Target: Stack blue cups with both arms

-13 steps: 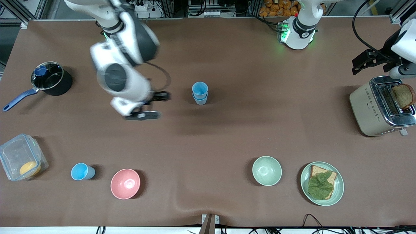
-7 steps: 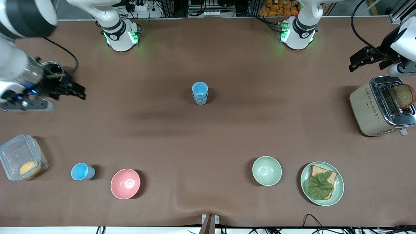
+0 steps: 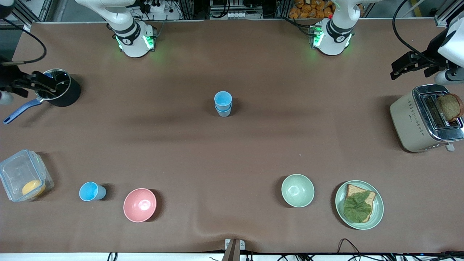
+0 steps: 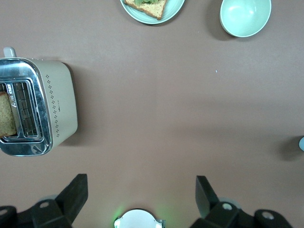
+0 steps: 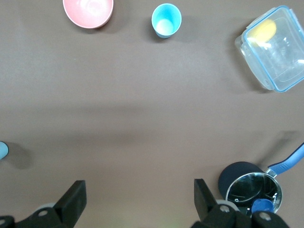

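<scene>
A bright sky-blue cup sits nested in a paler grey-blue cup; this stack [image 3: 223,103] stands upright at the table's middle, and its edge shows in the right wrist view [image 5: 2,150]. Another bright blue cup [image 3: 90,191] stands alone beside the pink bowl [image 3: 140,204], nearer to the front camera, toward the right arm's end; it also shows in the right wrist view [image 5: 166,20]. My right gripper [image 3: 47,84] [image 5: 139,199] is open and empty, up over the black pot [image 3: 58,87]. My left gripper [image 3: 397,69] [image 4: 140,194] is open and empty, up near the toaster [image 3: 422,117].
A clear container [image 3: 22,180] with a yellow thing stands near the lone cup. A pale green bowl [image 3: 297,190] and a plate [image 3: 378,210] with bread and a leaf are toward the left arm's end. The toaster holds a bread slice [image 3: 450,106].
My right arm has swung from beside the cup stack out to the right arm's end of the table, over the pot. The left gripper has barely moved. The cups stay put.
</scene>
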`<state>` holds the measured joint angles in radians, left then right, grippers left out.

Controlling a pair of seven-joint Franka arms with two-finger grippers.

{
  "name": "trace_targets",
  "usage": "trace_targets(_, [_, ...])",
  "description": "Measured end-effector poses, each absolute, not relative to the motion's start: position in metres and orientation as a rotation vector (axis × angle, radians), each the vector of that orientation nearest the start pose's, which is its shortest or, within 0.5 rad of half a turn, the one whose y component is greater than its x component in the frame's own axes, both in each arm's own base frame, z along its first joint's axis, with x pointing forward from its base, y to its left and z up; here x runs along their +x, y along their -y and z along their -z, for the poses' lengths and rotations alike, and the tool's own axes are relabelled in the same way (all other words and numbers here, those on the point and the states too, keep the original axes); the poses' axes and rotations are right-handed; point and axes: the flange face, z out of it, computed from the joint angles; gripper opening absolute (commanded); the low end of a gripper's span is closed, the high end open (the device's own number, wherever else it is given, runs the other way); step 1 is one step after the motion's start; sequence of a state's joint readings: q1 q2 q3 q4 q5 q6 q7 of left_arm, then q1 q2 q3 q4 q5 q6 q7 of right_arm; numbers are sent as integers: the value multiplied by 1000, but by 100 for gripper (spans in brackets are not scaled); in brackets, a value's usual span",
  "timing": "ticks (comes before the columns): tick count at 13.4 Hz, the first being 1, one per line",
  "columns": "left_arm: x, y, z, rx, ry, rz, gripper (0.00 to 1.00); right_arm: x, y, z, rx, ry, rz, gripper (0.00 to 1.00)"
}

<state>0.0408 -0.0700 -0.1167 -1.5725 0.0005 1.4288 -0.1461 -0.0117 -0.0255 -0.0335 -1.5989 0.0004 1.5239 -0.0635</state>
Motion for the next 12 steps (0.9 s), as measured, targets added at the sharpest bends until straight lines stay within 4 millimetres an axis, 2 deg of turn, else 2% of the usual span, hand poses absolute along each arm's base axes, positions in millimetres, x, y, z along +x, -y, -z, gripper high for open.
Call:
trace_targets(6, [516,40,-660,-3125,115,-77,100,539,18,-627,-3136,-38,-90,100])
trace_targets(12, [513,39,-669,-3125,119,-72,100,538,4,-634,-3137,-12,-96,100])
